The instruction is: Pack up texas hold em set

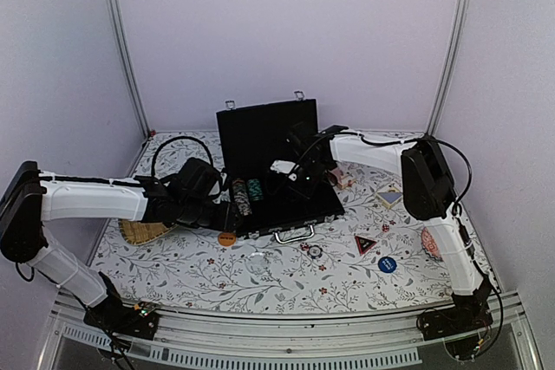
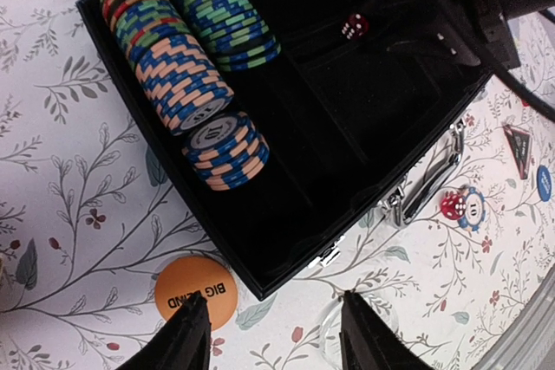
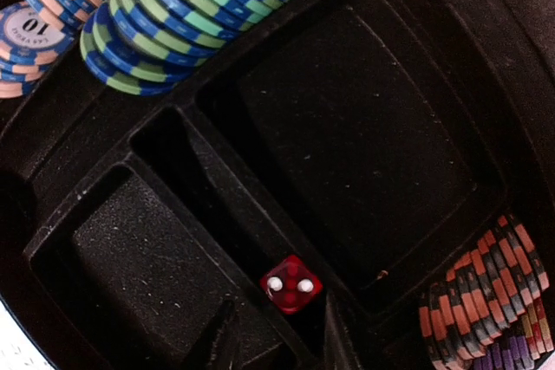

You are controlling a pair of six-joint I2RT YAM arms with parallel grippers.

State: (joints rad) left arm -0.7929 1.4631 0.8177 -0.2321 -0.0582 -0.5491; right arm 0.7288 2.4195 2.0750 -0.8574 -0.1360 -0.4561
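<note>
Red die [image 3: 290,284] (two pips up) lies just beyond parted right jaws.

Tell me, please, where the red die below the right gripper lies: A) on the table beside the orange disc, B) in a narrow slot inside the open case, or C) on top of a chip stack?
B: the red die sits in the narrow slot between two wells of the case.
</note>
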